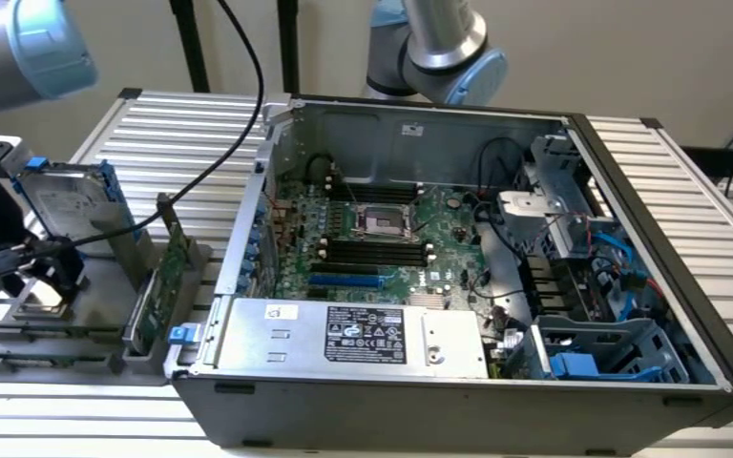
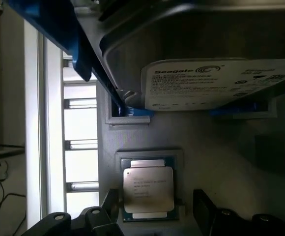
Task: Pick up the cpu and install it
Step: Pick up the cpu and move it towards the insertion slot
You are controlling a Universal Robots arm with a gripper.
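The cpu [image 2: 148, 189], a small square chip with a dull silver top, lies flat in a recess of the grey holder block [image 2: 221, 142]. My gripper [image 2: 155, 212] hangs just over it, open, with one black finger [image 2: 108, 206] on each side of the chip and not touching it. In the exterior view the gripper [image 1: 46, 282] is low over that holder [image 1: 35, 336] at the exterior view's left, outside the computer case. The motherboard's bare cpu socket [image 1: 380, 221] lies inside the open case [image 1: 469, 401].
A silver hard drive with a blue bracket [image 1: 68, 196] stands upright just behind the gripper, close above the chip in the wrist view [image 2: 216, 83]. A green card [image 1: 163, 277] stands in the holder beside the case wall. The labelled silver box [image 1: 354, 334] fills the case's front.
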